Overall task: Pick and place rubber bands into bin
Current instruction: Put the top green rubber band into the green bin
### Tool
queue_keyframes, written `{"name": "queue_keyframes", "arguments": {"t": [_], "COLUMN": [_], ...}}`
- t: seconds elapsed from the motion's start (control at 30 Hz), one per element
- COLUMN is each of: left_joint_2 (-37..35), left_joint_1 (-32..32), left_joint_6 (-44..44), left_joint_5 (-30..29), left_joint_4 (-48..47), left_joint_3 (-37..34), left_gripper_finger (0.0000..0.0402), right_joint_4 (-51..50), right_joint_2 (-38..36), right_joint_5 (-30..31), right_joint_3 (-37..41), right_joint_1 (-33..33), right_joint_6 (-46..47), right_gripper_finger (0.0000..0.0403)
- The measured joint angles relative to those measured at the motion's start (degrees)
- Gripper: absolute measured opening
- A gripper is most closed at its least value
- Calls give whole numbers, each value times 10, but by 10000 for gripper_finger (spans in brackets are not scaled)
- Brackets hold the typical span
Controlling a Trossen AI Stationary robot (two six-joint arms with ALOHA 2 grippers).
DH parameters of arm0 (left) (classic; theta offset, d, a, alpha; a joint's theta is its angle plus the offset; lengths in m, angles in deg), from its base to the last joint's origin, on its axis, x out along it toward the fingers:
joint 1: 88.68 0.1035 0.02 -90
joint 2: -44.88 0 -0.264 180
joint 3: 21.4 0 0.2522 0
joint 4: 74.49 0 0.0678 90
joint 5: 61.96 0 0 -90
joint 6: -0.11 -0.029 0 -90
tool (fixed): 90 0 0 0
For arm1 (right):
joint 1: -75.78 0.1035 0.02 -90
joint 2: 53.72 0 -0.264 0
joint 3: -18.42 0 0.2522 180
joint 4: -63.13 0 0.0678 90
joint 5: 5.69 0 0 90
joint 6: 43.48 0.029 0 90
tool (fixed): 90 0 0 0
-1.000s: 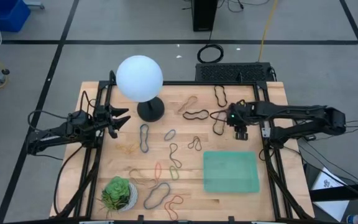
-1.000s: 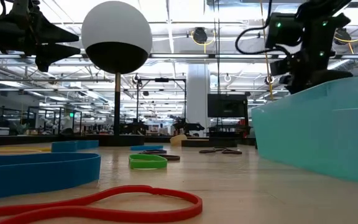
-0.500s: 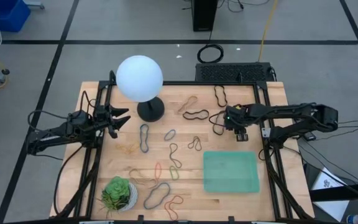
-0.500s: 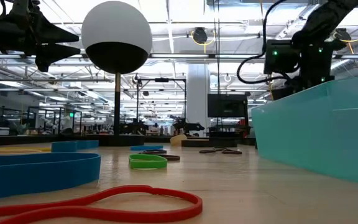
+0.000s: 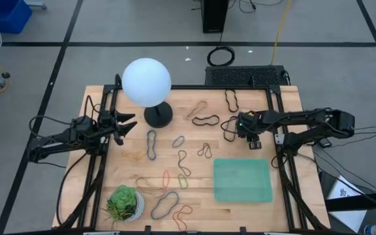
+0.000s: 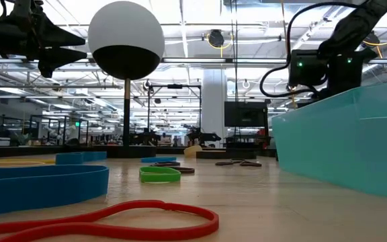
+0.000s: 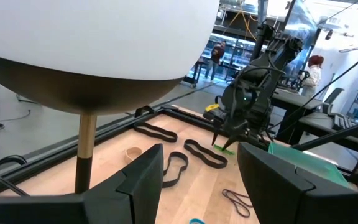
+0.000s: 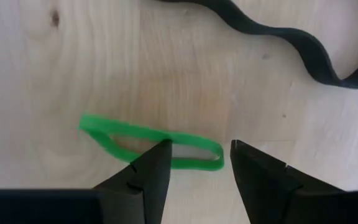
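Rubber bands [image 5: 182, 158] lie scattered as thin twisted loops over the middle of the wooden table [image 5: 286, 96]; the mint-green bin [image 5: 242, 180] sits lower right. Upper left, a white globe lamp [image 5: 147, 81] stands beside the parked left gripper [image 5: 125, 127], fingers spread. A potted succulent [image 5: 124, 202] sits lower left. The right gripper [image 8: 196, 163] hangs narrowly open over a green band [image 8: 148, 140], near a partly cut-off black band [image 8: 303, 46].
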Motion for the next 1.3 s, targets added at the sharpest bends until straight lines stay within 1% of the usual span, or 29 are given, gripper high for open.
{"name": "queue_keyframes", "arguments": {"t": [0.13, 0.3, 0.6, 0.67, 0.83, 0.93, 1.0, 1.1, 1.3], "left_joint_2": [0, 0, 0, 0, 0, 0, 0, 0, 0], "left_joint_1": [0, 0, 0, 0, 0, 0, 0, 0, 0], "left_joint_6": [-1, -1, -7, -11, -14, -14, -14, -14, -14], "left_joint_5": [0, 0, 0, 0, -1, -1, -1, -1, -1], "left_joint_4": [0, 0, 0, 0, 0, 0, 1, 1, 1], "left_joint_3": [0, 0, 0, 0, 0, 0, 0, 0, 0], "left_gripper_finger": [212, 212, 212, 212, 212, 212, 212, 212, 212], "right_joint_4": [0, -1, 1, 5, 11, 22, 26, 34, 114], "right_joint_2": [0, 0, 1, 1, -20, -51, -78, -120, -212], "right_joint_5": [-28, -39, -36, -32, -18, 17, 29, 25, 19], "right_joint_3": [1, 1, 2, 2, -2, -20, -36, -54, -73], "right_joint_1": [-22, -39, -40, -40, -25, -13, -6, 3, 29], "right_joint_6": [0, 0, 1, 15, 42, 70, 79, 82, 92], "right_gripper_finger": [139, 101, 19, 6, 1, 1, 1, 1, 0]}}
